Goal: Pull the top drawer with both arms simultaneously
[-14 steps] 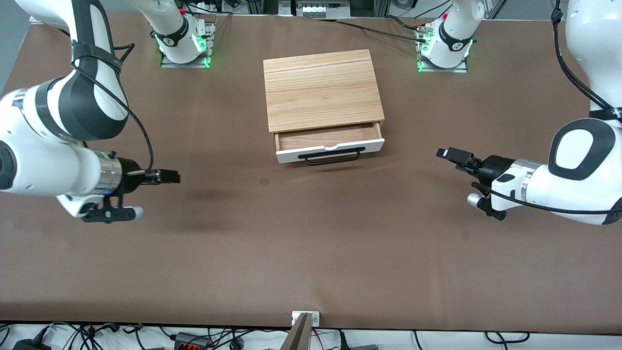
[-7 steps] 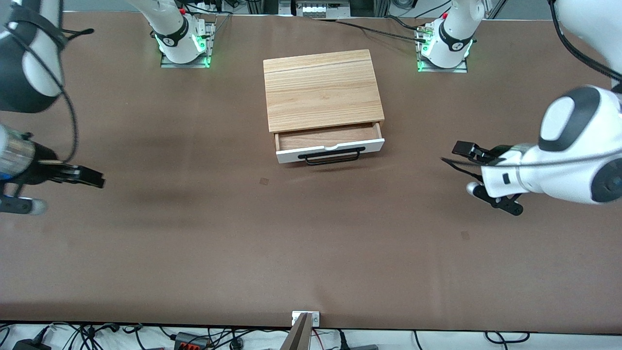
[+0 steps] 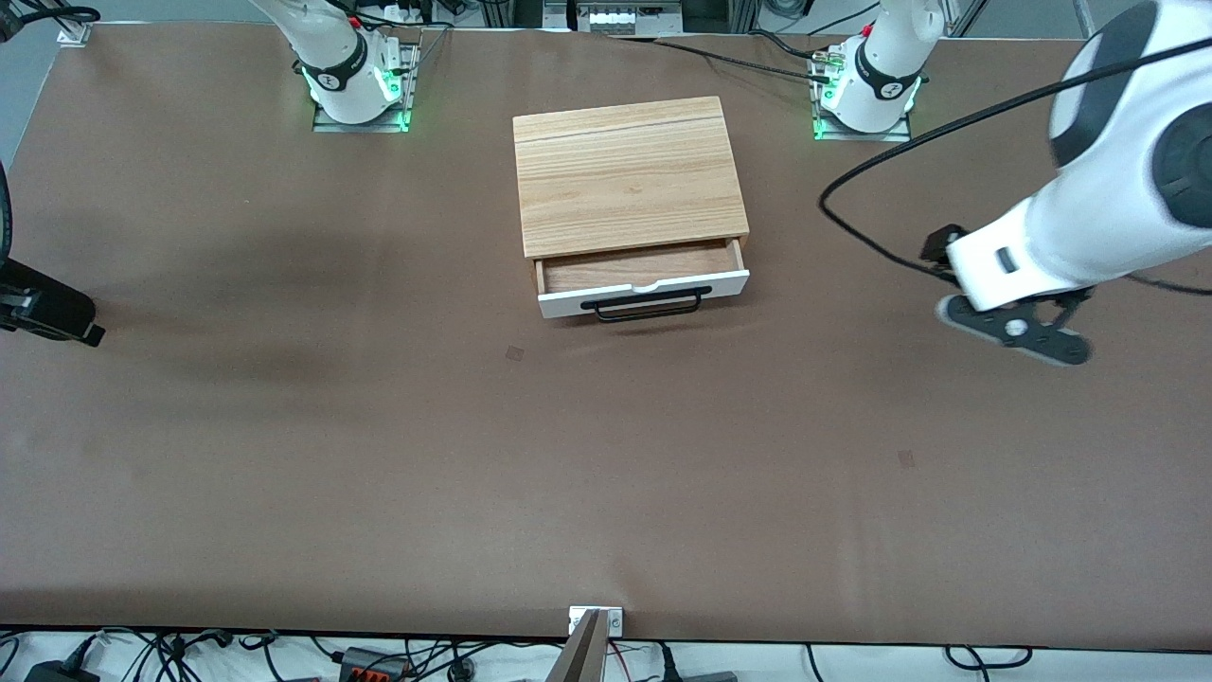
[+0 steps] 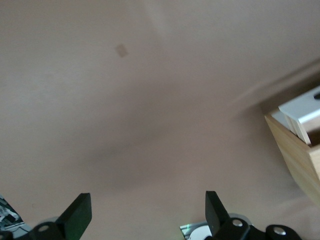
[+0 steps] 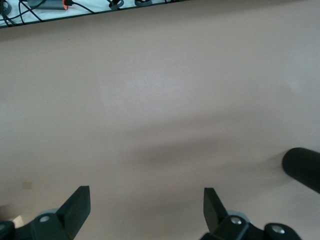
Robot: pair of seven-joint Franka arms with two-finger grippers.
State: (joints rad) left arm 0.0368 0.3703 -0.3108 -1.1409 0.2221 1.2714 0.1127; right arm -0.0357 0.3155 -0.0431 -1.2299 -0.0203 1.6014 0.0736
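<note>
We find the brown table (image 3: 606, 455) bearing one landmark, the light wood-grain cabinet box (image 3: 625, 175), midway between the two arm bases. The shallow top drawer with white front panel (image 3: 644, 289) projects from the cabinet's front, part-way out, its brown wooden inside showing and its wide black bar handle (image 3: 644, 304) unheld. We judge the pull itself done, or at least well begun; what is left, if anything, is further travel.

The large white left arm (image 3: 1089, 227) hangs over the table well apart from the cabinet, toward its own end. The left gripper (image 4: 145, 220) has its fingers apart and holds nothing. The right gripper (image 5: 145, 215) likewise stands spread and empty, over bare table well clear of the cabinet.

Against the earlier frames, both arms have withdrawn outward from the cabinet; the drawer has not shifted.
</note>
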